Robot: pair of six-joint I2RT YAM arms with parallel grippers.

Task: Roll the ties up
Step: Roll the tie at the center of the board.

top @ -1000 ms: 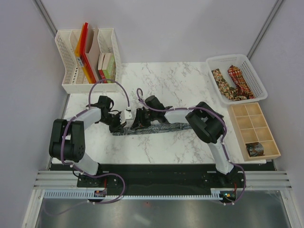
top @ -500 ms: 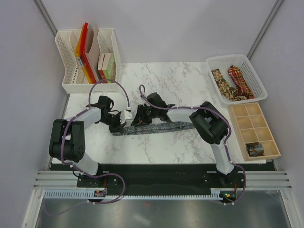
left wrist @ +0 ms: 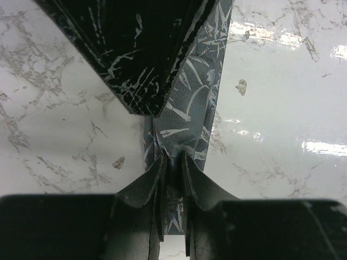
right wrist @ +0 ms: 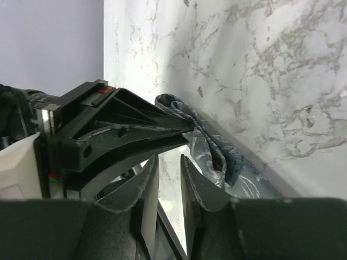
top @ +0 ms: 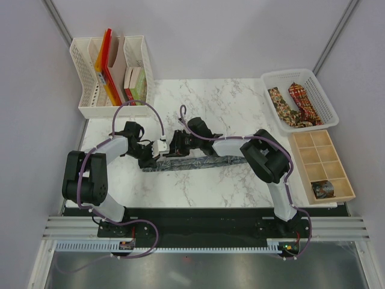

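The dark grey-green tie (top: 204, 162) lies flat across the middle of the table, with its left end bunched. My left gripper (top: 151, 159) is shut on that left end; the left wrist view shows the patterned tie (left wrist: 190, 108) pinched between my jaws (left wrist: 172, 160). My right gripper (top: 172, 150) sits right against the left one, just above the tie. In the right wrist view its jaws (right wrist: 169, 160) stand a narrow gap apart with only marble showing between them, and the folded tie (right wrist: 217, 151) lies just to their right. A brown-gold tie (top: 278, 102) and a red tie (top: 301, 99) lie in the basket.
A white basket (top: 299, 73) stands at the back right. In front of it is a wooden compartment box (top: 319, 144) with a rolled tie (top: 322, 188) in its near cell. A white file rack (top: 90, 102) with folders and books stands at the back left.
My right arm has shifted slightly, raising its gripper a little beside the left gripper at the tie's left end. The left arm has stayed put.
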